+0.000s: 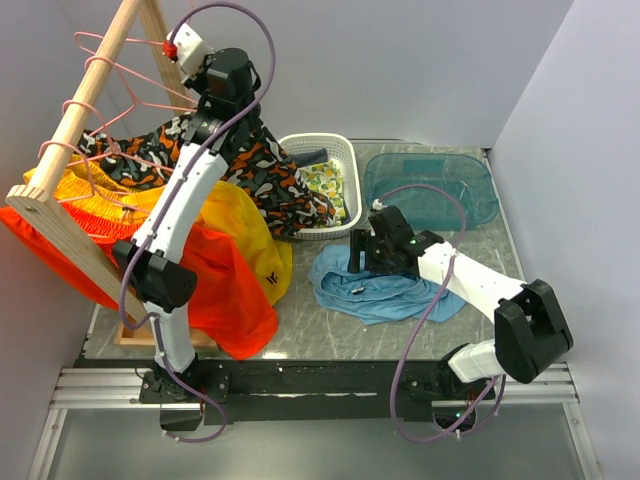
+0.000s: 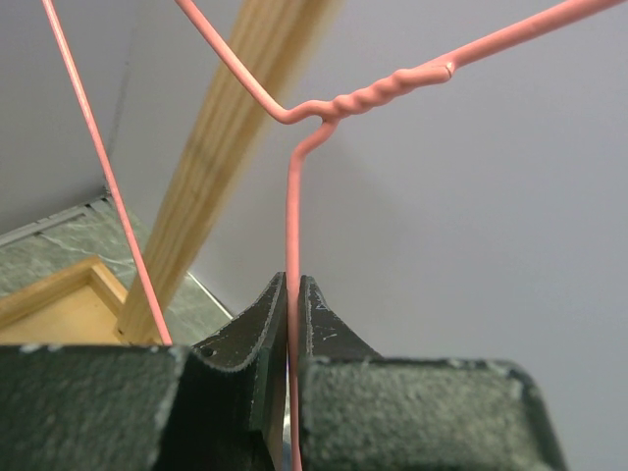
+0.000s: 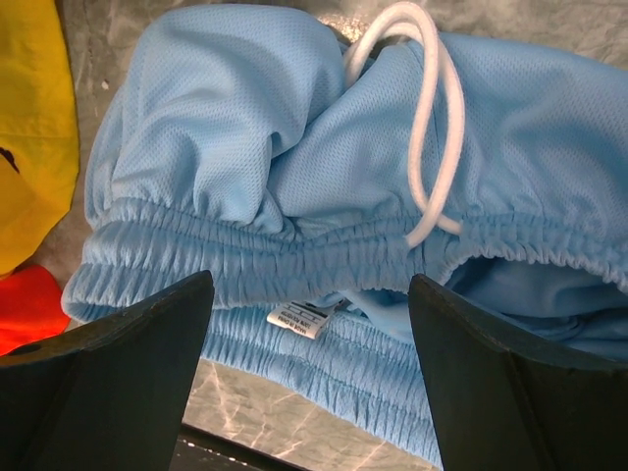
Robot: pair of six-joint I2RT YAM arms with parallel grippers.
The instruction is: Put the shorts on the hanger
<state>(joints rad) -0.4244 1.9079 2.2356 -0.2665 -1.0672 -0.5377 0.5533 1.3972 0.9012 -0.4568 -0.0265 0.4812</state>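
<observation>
While the left hand [image 2: 292,287] pinches the hanger [image 2: 291,216] far off, the shorts [image 3: 245,128] lie directly under the spread right hand [image 3: 309,285], waistband [image 3: 245,245] crosswise

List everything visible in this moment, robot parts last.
shorts: one, light blue with white drawstring, crumpled on the table in front of the right arm
hanger: one, pink wire, pinched by the left gripper up beside the rack
other hangers: several, pink wire, on the rack's bar
wooden rack: one, pale wood, far left
patterned garment: one, black, orange and white, draped at the rack
yellow garment: one, below the patterned one
orange garment: one, left front
basket: one, white, centre back, holding printed fabric
tray: one, translucent blue, back right
table: one, grey marbled
left gripper: shut on the hanger
right gripper: open, over the shorts' waistband
</observation>
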